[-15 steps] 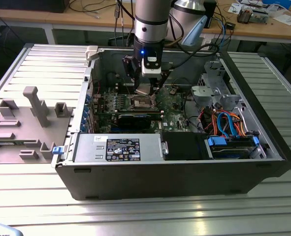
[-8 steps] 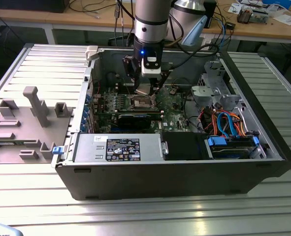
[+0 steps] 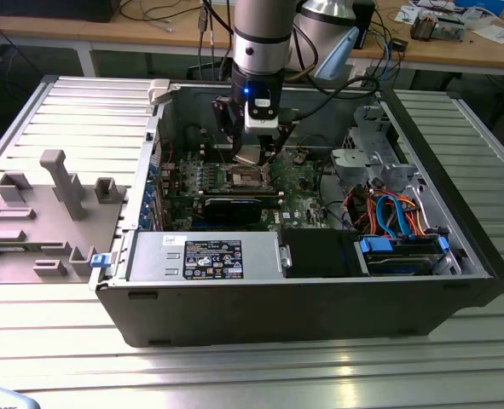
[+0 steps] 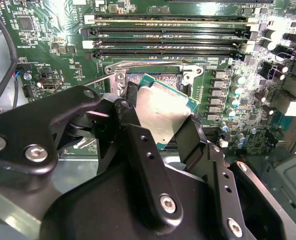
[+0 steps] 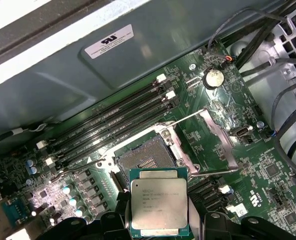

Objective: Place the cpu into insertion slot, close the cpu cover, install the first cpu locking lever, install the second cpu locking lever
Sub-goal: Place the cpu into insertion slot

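We carry the cpu [image 5: 159, 202] with its metal top facing up, pinched on two opposite edges by the gripper [image 5: 159, 222], whose fingers are clenched on the chip. We judge this keeps its underside free to meet the insertion slot [image 5: 142, 157]. In the exterior view it hangs at the frame's upper middle, close above the board, near the slot and not yet seated. The cpu cover [image 5: 219, 141] stands open, leaving the socket bare to take the chip.

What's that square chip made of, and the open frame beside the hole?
The cpu: probably a dull grey metal top, softly reflective, on a green board rim. The cpu cover: likely thin bare sheet metal, silvery with bright glints.
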Controlling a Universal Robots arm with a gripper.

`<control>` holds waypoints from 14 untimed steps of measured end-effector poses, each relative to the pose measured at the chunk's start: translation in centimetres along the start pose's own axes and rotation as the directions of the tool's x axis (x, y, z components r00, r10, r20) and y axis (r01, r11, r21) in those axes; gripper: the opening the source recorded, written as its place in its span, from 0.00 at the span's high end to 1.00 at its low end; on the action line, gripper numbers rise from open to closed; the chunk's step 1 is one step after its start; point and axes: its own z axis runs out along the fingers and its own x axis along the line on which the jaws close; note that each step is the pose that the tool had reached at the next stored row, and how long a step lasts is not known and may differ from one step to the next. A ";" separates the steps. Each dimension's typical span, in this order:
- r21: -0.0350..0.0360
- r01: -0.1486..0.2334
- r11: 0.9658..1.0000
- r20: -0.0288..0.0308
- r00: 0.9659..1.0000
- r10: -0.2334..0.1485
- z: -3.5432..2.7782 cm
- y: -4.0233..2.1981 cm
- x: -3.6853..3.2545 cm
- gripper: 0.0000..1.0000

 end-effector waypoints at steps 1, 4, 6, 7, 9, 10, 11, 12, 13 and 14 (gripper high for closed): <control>0.000 -0.001 1.000 0.000 1.000 0.001 0.00 0.00 0.00 0.45; 0.000 -0.003 1.000 0.000 1.000 0.003 0.01 0.00 0.00 0.45; 0.000 -0.006 1.000 0.000 1.000 0.006 0.02 0.00 0.00 0.45; 0.000 -0.008 1.000 0.000 1.000 0.008 0.02 0.00 0.00 0.45; 0.000 -0.009 1.000 0.000 1.000 0.009 0.03 0.00 0.00 0.45; 0.000 -0.011 1.000 0.000 1.000 0.011 0.03 0.00 0.00 0.45; 0.000 -0.011 1.000 0.000 1.000 0.011 0.04 0.00 0.00 0.45; 0.000 -0.013 1.000 0.000 1.000 0.013 0.04 0.00 0.00 0.45; 0.000 -0.015 1.000 0.000 1.000 0.015 0.05 0.00 0.00 0.45; 0.000 -0.017 1.000 0.000 1.000 0.017 0.06 0.00 0.00 0.45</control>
